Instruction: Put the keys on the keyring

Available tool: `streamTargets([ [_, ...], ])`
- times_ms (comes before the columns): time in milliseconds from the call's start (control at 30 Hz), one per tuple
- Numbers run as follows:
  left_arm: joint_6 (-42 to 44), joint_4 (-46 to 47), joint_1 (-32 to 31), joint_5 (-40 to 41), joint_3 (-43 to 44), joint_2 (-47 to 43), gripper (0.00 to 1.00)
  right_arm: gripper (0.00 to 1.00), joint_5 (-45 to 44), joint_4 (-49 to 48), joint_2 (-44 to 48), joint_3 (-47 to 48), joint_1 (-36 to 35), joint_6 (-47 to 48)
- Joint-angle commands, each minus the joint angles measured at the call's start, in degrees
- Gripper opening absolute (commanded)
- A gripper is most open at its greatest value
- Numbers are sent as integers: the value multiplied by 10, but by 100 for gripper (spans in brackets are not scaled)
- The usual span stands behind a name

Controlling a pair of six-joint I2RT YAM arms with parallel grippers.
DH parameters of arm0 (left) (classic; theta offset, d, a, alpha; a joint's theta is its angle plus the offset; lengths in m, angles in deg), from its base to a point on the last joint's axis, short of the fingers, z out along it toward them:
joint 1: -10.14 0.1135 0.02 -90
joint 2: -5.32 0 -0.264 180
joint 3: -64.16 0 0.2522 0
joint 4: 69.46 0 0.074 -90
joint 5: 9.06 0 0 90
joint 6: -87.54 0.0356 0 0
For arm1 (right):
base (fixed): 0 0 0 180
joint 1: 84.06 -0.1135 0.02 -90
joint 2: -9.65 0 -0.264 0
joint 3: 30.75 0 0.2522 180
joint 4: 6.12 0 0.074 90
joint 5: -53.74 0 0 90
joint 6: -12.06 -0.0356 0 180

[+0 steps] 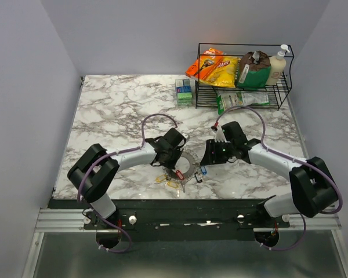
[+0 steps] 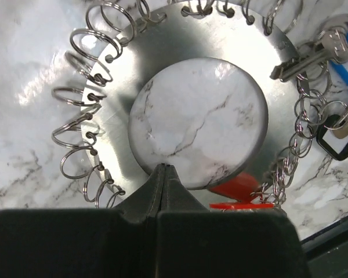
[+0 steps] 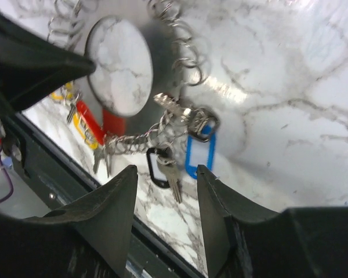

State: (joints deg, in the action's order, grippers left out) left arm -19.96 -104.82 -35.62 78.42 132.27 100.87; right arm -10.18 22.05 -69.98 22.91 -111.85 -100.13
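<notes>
The keyring is a flat silver disc with a round centre hole and many small wire split rings around its rim. Keys hang on its near side: a silver key, a black-tagged key, a blue tag, a red tag and yellow ones. My left gripper is shut, its tips at the hole's near edge, with nothing visible between them. My right gripper is open, just above the black-tagged key and the blue tag.
A black wire rack at the back right holds snack bags and a soap bottle. Small boxes stand left of it. The disc lies close to the table's near edge, with yellow-tagged keys on its rings.
</notes>
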Motion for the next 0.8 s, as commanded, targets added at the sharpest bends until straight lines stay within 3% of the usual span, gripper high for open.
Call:
streamTargets([
  [0, -43, 9, 3, -5, -52, -10, 0, 54, -74, -22, -43, 57, -2, -4],
  [300, -24, -17, 8, 21, -21, 32, 0, 54, 3, -80, -157, 103, -18, 0],
  [767, 21, -31, 47, 10, 111, 141, 2, 49, 92, -116, -177, 18, -128, -62],
])
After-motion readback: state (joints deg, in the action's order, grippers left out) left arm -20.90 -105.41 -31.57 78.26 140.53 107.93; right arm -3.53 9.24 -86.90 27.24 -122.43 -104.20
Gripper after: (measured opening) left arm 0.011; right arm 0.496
